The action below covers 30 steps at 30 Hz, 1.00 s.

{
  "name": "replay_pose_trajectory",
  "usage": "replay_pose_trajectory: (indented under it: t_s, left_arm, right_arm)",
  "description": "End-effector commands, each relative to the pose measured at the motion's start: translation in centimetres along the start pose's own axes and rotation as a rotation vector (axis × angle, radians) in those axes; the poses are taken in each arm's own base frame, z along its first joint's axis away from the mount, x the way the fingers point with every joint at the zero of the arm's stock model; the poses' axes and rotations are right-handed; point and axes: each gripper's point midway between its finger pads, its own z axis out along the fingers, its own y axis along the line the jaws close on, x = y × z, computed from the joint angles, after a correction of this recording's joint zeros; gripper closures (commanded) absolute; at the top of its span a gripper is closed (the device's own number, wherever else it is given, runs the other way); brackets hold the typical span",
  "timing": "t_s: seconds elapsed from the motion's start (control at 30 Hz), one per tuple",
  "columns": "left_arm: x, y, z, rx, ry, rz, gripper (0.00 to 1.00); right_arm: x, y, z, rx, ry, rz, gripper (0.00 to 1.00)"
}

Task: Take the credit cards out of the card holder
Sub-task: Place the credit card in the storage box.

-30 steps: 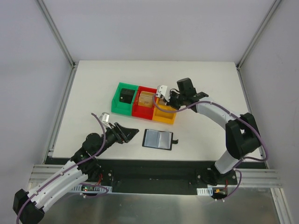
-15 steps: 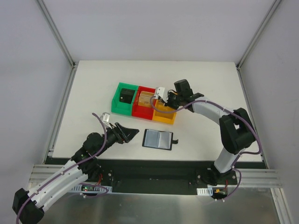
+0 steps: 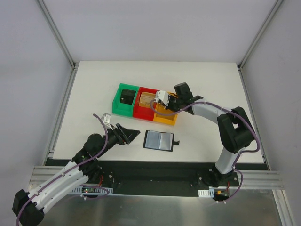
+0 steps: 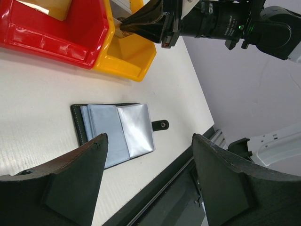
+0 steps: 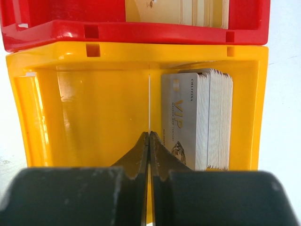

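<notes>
Right pincer (image 5: 149, 137) clamped a card (image 5: 149, 103) edge-on over the yellow bin (image 5: 94, 94), likely for release beside the stack (image 5: 207, 122) | left pincer (image 4: 148, 139) gaped empty | holder (image 4: 113, 134) lay open on counter (image 4: 37, 94).

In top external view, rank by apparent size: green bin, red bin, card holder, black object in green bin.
1. green bin and red bin: look alike
2. card holder: slightly smaller
3. black object: smallest

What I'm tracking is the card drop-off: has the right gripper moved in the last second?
Yes: the right gripper moved nearer and slightly left, further over the yellow bin.
</notes>
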Motion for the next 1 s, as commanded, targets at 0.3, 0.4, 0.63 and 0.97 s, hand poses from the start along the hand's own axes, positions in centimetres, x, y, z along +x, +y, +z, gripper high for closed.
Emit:
replay_pose_trajectory:
  t_s: [0.3,0.4,0.63,0.97]
  left_arm:
    - [0.1,0.8,0.1,-0.016,-0.009,0.009,0.29]
    - [0.1,1.0,0.1,-0.019,-0.010,0.010,0.29]
    - [0.0,0.9,0.1,-0.017,-0.014,0.018,0.29]
    - [0.1,0.9,0.2,-0.014,-0.016,0.015,0.28]
  right_arm:
    - [-0.4,-0.9,0.5,0.024,0.010,-0.023,1.00]
    - [-0.2,-0.8,0.7,0.018,0.022,-0.023,1.00]
    - [0.0,-0.9,0.7,0.017,0.040,-0.011,0.95]
    - [-0.8,-2.2,0.1,0.064,0.037,-0.017,0.90]
